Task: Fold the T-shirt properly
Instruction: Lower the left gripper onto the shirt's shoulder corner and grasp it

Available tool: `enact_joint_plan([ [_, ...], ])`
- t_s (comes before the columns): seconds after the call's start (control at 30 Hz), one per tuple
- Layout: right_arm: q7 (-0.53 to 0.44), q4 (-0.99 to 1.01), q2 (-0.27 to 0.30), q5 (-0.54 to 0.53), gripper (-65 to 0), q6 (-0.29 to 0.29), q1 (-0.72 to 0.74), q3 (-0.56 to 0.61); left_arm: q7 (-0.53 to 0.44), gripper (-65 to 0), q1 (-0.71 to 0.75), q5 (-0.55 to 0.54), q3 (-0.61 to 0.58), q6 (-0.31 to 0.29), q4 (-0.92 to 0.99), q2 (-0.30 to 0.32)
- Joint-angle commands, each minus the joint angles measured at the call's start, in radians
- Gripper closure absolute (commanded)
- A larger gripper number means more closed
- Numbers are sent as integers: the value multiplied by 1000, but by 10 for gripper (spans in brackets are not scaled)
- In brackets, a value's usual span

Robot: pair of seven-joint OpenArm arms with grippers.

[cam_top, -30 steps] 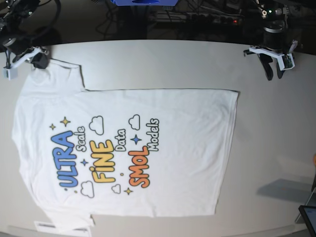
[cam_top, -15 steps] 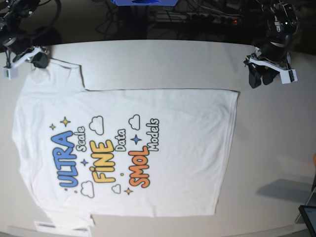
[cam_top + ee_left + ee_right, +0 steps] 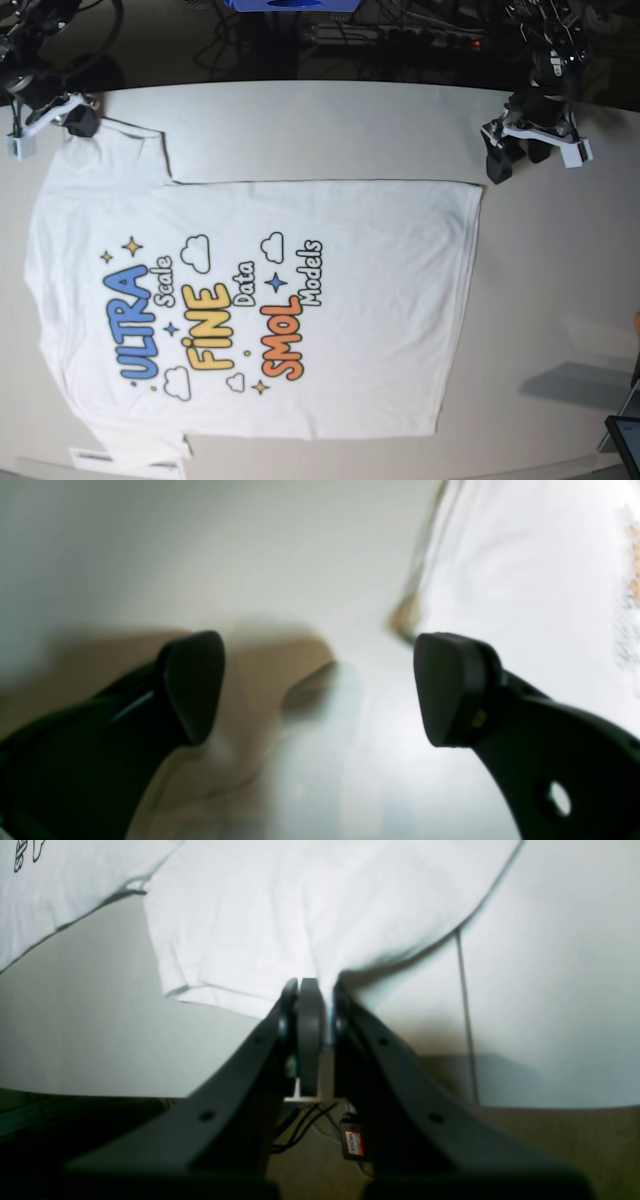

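Observation:
The white T-shirt lies flat and print-up on the table, collar side to the left and hem to the right. My right gripper is at the upper sleeve's corner. In the right wrist view the gripper is shut, with the sleeve's edge running into its tips. My left gripper is open, just above and right of the hem's upper corner. In the left wrist view its gripper hovers over bare table, with the shirt to the right of the right finger.
The table's far edge has dark cables behind it. A dark screen pokes in at the bottom right, with a shadow nearby. A white label lies under the lower sleeve at the front edge.
My left gripper has moved left and slightly down toward the hem's upper corner, and its fingers now stand wider apart. The right gripper and the shirt have not moved.

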State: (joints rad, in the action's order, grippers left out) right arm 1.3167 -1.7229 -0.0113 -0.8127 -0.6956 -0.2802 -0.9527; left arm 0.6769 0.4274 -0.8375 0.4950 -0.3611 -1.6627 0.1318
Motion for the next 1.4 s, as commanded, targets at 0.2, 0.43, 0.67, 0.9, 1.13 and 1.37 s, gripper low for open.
enact_joint_plan([
  [0.2,-13,-12,12,-23,-3,-3,0,-1,2,-578,-26,-111,1,-68,17,15],
  [0.43,-13,-12,12,-23,-3,-3,0,-1,4,-457,-101,-111,-9,-68,120,12],
  [0.67,-13,-12,12,-23,-3,-3,0,-1,25,-390,-158,-108,-42,-68,169,9],
  [0.9,-13,-12,12,-23,-3,-3,0,-1,36,-390,-201,-107,-129,-68,201,7],
  [1.13,-13,-12,12,-23,-3,-3,0,-1,34,-388,-212,-107,-137,-32,229,-19],
  [1.37,-13,-12,12,-23,-3,-3,0,-1,34,-386,-210,-107,-129,-32,226,-17],
])
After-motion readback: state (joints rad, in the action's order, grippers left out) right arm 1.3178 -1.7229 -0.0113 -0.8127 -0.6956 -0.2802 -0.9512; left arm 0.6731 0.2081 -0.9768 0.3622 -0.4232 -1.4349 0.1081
